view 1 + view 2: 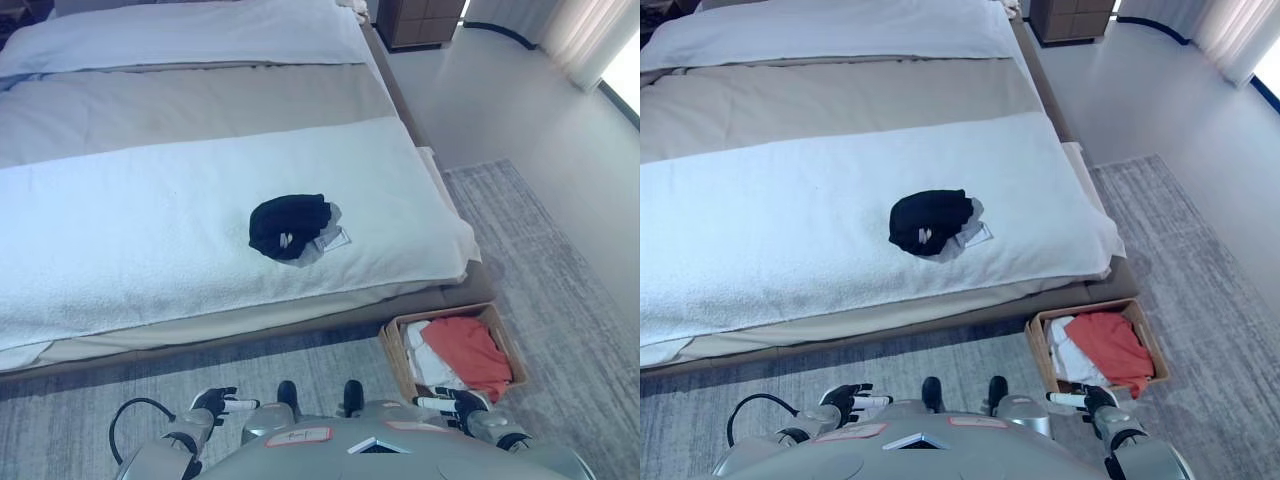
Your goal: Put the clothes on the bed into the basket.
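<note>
While both arms hang low at the near edge, the left hand (215, 403) and right hand (452, 403) hold nothing, fingers loosely extended. A black garment (288, 226) lies bunched on the bed (120, 230); the basket (395, 352) on the right holds orange and white clothes (465, 355).

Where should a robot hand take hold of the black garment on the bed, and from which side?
Probably the top of the bunched black garment, coming straight down from the bed's near edge. It lies as a crumpled heap on the white blanket, so the raised folds give something to pinch; the flat grey piece at its right edge offers less.
</note>
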